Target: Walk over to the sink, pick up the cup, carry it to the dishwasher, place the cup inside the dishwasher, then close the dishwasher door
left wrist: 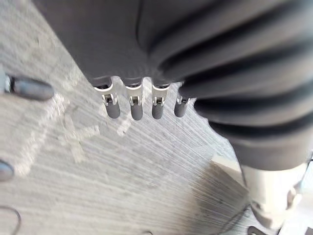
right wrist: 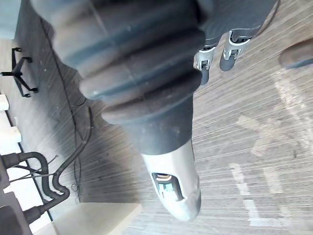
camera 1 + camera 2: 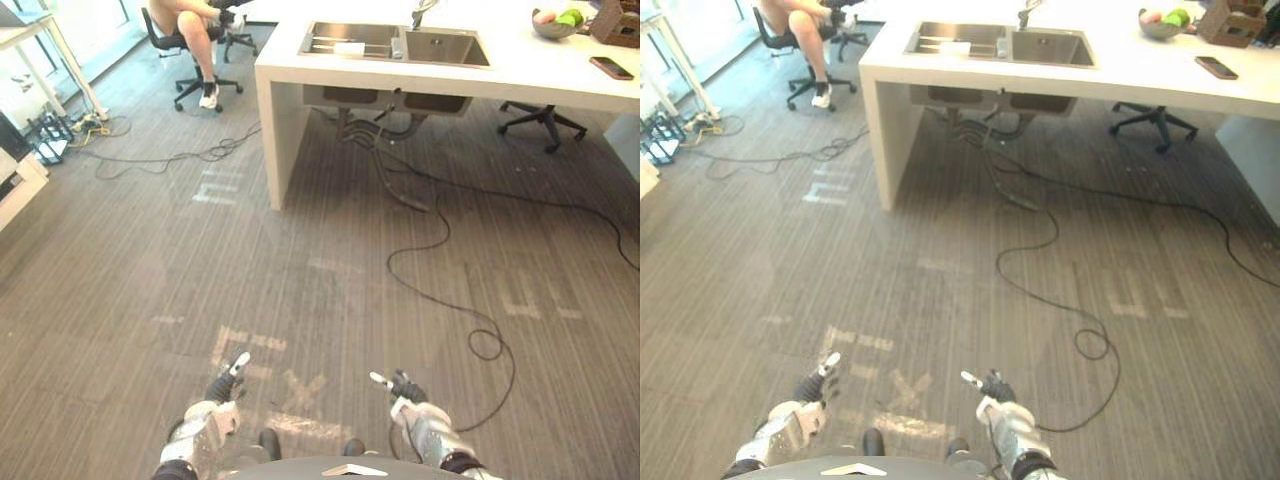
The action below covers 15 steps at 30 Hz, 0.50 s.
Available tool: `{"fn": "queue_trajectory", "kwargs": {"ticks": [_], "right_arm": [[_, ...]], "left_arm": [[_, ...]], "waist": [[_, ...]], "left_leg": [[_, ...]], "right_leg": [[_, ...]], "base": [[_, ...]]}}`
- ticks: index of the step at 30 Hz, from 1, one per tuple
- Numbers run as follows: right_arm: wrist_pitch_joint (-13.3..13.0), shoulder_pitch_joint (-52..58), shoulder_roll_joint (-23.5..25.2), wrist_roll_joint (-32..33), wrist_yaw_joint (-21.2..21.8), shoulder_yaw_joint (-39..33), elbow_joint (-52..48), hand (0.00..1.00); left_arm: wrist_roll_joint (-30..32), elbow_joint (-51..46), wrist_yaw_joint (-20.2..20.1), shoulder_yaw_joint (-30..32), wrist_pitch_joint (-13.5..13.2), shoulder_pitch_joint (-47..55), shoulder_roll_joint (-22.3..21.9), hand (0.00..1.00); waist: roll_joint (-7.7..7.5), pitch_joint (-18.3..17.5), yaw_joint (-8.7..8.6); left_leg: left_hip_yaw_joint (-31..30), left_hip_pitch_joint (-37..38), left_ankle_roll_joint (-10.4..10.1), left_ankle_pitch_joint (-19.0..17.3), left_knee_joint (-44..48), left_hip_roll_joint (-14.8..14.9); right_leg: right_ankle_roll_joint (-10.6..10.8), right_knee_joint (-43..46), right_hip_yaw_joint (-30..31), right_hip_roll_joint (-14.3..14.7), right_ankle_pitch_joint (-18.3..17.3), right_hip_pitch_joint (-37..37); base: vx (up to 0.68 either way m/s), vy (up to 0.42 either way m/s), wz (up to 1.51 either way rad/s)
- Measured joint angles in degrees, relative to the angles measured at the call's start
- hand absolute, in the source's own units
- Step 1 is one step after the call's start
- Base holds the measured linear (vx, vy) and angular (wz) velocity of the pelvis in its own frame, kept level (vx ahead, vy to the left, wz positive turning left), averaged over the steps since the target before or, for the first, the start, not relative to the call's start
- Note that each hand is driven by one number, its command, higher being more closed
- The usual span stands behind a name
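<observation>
Ahead, rectangular steel sink [image 3: 440, 48], smooth white counter [image 3: 520, 78], striped grey carpet [image 3: 150, 250].

Carpet floor [image 3: 300, 240] crossed by black cables runs to the white counter [image 3: 530, 78] holding the sink [image 3: 450, 50], an office chair [image 3: 545, 120] beyond.

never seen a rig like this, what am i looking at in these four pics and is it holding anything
This is a two-legged humanoid robot seen through its own cameras. The two wide pictures come from a stereo camera on its head, looking down at grey carpet; its left hand and right hand hang low. The two close pictures come from cameras on its wrists: the dark ribbed shapes are the hand covers, with relaxed fingers past them. Both hands hold nothing. Ahead stands a white counter with a double sink, a bowl of fruit and a phone. What lies in the sink is too small to tell. A person sits beyond it.
</observation>
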Motion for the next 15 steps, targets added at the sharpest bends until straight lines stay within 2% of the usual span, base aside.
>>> {"fn": "queue_trajectory", "kwargs": {"ticks": [6,10,13,15], "right_arm": [[-0.29,0.8,-0.01,0.16,0.19,0.02,-0.24,0.0],[-0.28,0.95,-0.08,-0.09,2.03,0.07,-1.76,0.0],[-0.38,1.01,-0.25,-4.54,4.25,0.92,-4.01,0.0],[-0.33,1.03,-0.2,-5.03,4.91,1.32,-4.52,0.0]], "left_arm": [[0.79,-0.34,2.32,0.02,0.0,0.27,-0.04,0.0],[6.19,-3.85,3.92,2.47,-0.32,1.08,0.14,0.0],[9.68,-4.69,4.66,3.86,-1.88,2.89,0.42,0.0],[9.88,-4.71,4.65,4.11,-2.35,3.12,0.53,0.0]], "waist": [[-0.15,-0.02,-0.05],[-0.31,-0.1,0.06],[-0.47,-0.46,0.02],[-0.66,-0.61,0.07]], "left_leg": [[0.83,0.07,0.22,0.15,-0.33,-0.11],[1.92,0.51,0.55,-0.17,-0.35,-0.12],[3.49,0.89,0.52,-0.92,-0.32,-0.03],[4.01,0.79,0.88,-0.84,-0.01,-0.04]], "right_leg": [[-0.39,-0.35,1.43,-0.01,0.33,-0.33],[-0.38,-0.38,3.19,0.16,0.43,-0.43],[-0.04,-0.56,4.93,0.48,0.94,-0.73],[-0.28,-0.59,5.73,0.61,1.19,-1.2]], "base": [[-0.05,0.027,-0.09],[0.02,0.022,-0.15],[0.06,0.006,-0.3],[0.1,0.001,-0.2]]}}
